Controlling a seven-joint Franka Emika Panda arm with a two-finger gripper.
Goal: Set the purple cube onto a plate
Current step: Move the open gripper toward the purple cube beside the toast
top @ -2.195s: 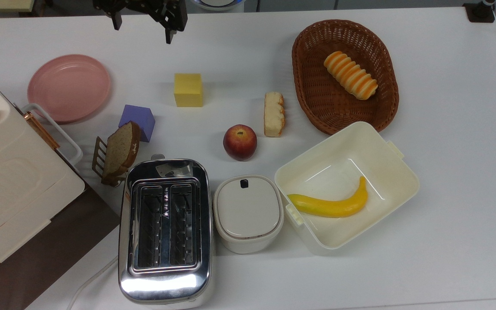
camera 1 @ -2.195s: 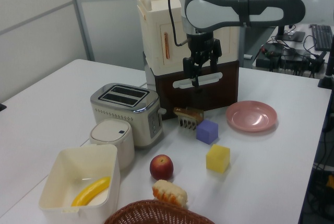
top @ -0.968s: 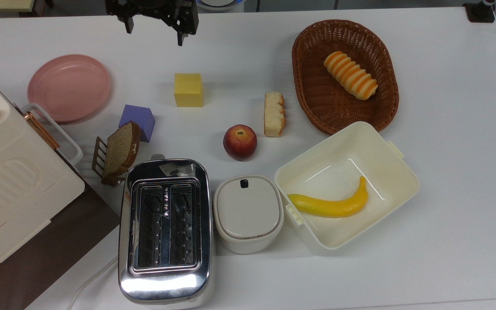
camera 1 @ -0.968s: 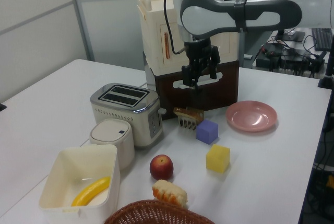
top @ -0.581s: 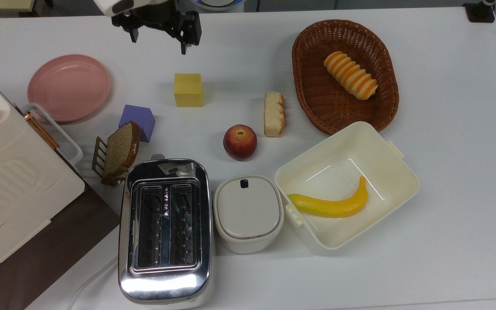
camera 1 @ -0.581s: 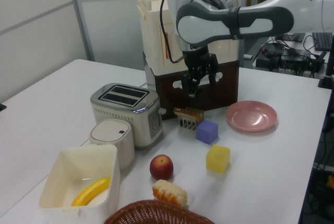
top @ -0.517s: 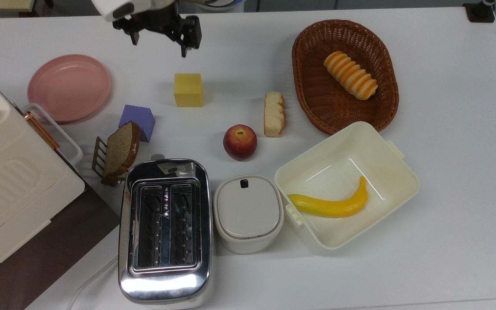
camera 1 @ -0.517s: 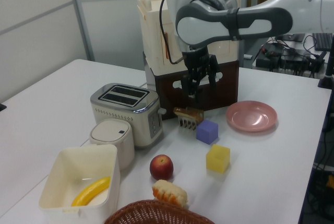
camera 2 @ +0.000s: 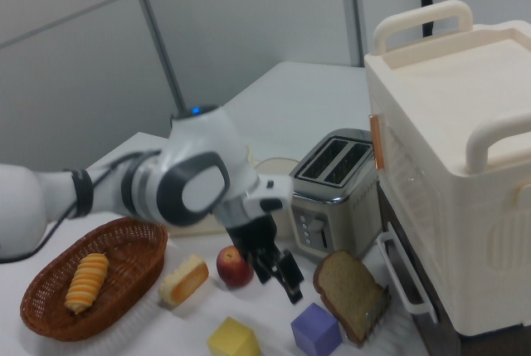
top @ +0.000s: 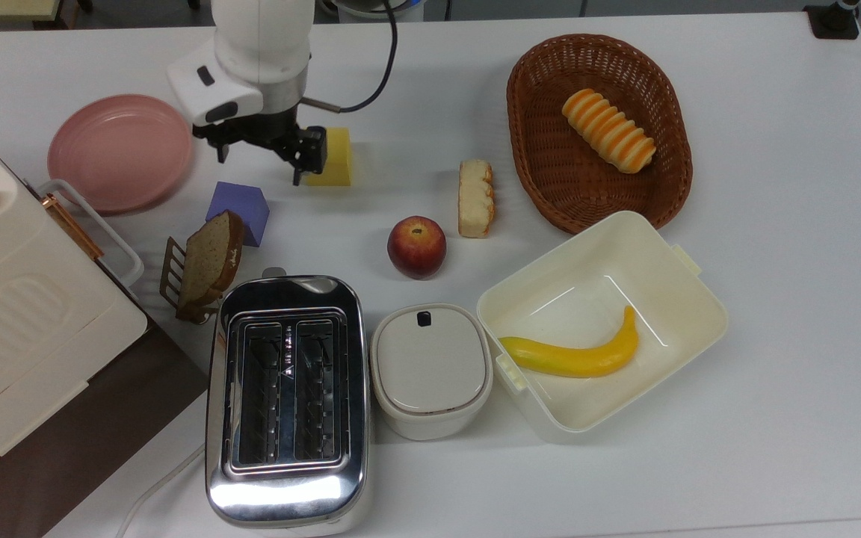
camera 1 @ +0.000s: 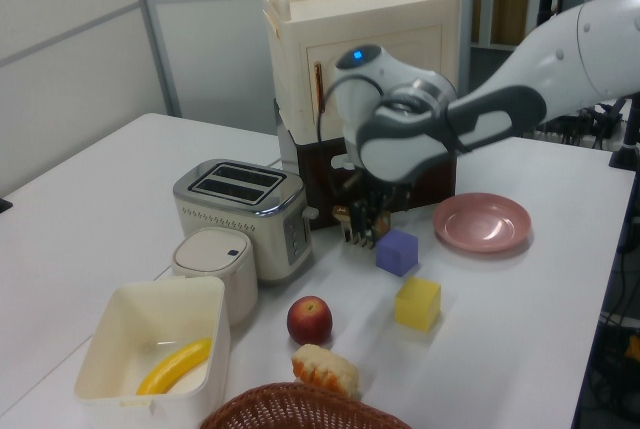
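Note:
The purple cube [top: 238, 211] rests on the white table beside a slice of toast, with nothing touching it. It is also in the left view [camera 1: 397, 251] and the right view [camera 2: 315, 329]. The pink plate [top: 120, 152] lies bare to the top view's upper left of the cube, and in the left view [camera 1: 481, 221] it sits right of the cube. My gripper [top: 258, 164] hangs open just above the cube, between it and the yellow cube [top: 332, 166], and holds nothing. In the right view my gripper [camera 2: 280, 278] is up and left of the cube.
The toast on its rack [top: 206, 261] stands just beside the purple cube. A toaster [top: 286, 396], an apple [top: 416, 246], a bread piece [top: 475, 198], a wicker basket [top: 535, 149], a white tub [top: 688, 299] with a banana and a cream cabinet [top: 19, 314] stand around.
The arm has swung from the table's far edge down toward the purple cube and now covers part of the yellow cube in the top view. Its fingers have stayed open.

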